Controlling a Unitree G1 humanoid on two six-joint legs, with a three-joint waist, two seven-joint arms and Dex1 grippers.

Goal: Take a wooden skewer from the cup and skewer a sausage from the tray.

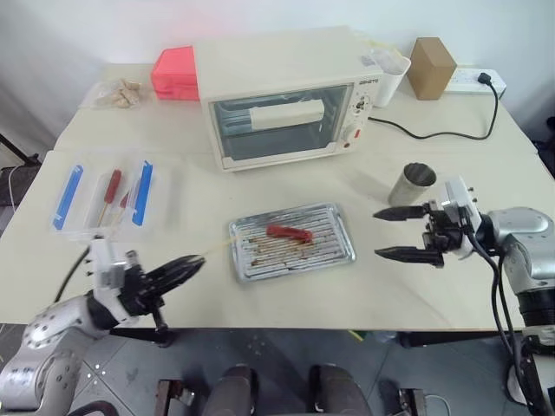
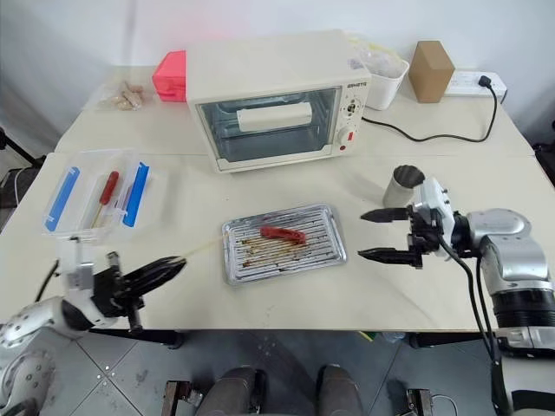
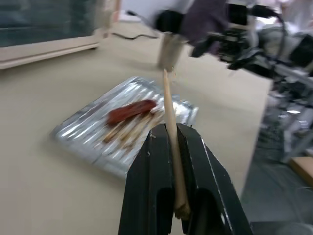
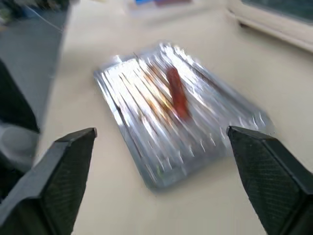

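Note:
A silver tray (image 1: 334, 245) with brown stains lies at the table's front middle, with one red sausage (image 1: 289, 232) on it. My left gripper (image 1: 192, 264) is at the front left, shut on a pale wooden skewer (image 1: 218, 248) whose tip points toward the tray's left edge. In the left wrist view the skewer (image 3: 170, 122) runs up between the black fingers (image 3: 151, 166). The steel cup (image 1: 413, 185) stands right of the tray. Just in front of the cup, my right gripper (image 1: 388, 232) is open, empty, fingers pointing left at the tray (image 4: 146, 152).
A cream toaster oven (image 1: 282, 95) stands behind the tray. A clear plastic tray (image 1: 87, 204) at the left holds blue flat sticks and a red item. A white container (image 1: 388, 76), a brown box (image 1: 431, 68) and a power strip with black cable (image 1: 434, 134) are at the back right.

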